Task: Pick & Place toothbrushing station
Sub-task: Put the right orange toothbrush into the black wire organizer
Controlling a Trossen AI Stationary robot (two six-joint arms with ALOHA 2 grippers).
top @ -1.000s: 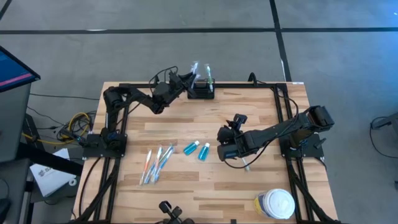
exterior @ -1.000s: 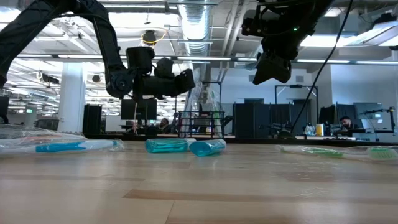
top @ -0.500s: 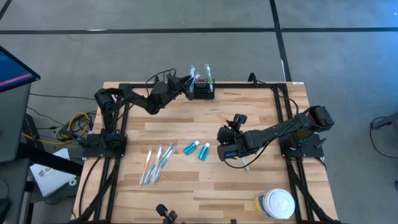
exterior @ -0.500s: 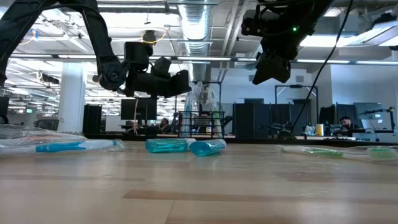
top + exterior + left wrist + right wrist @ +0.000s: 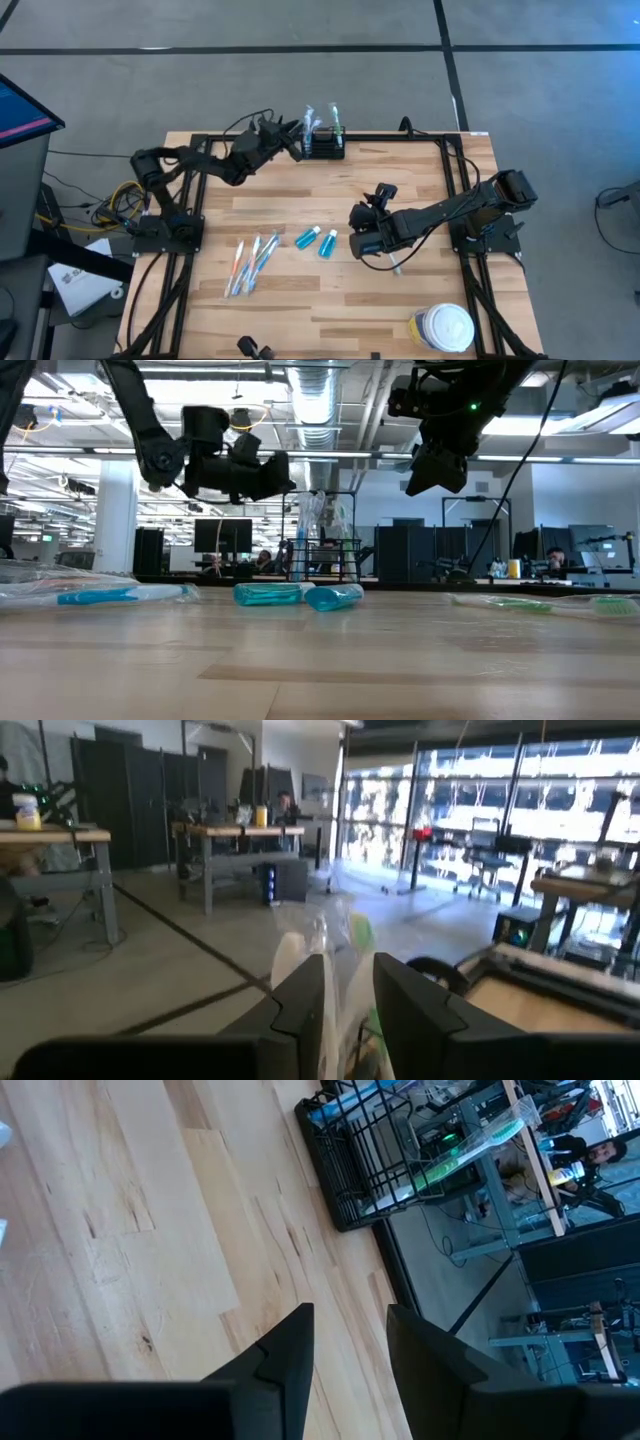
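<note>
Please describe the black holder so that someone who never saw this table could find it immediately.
Look at the wooden table and go to the middle of its far edge. There stands the small black wire holder, with wrapped toothbrushes standing upright in it. It is the only container there; the other toothbrushes lie flat.

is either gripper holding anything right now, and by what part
Nothing is held. The left gripper hangs open just beside the black caddy, with no brush between its fingers. The right gripper hovers open and empty over mid-table.

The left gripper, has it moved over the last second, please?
Yes. The left gripper has drawn back leftward from the black caddy, which has stayed put.
</note>
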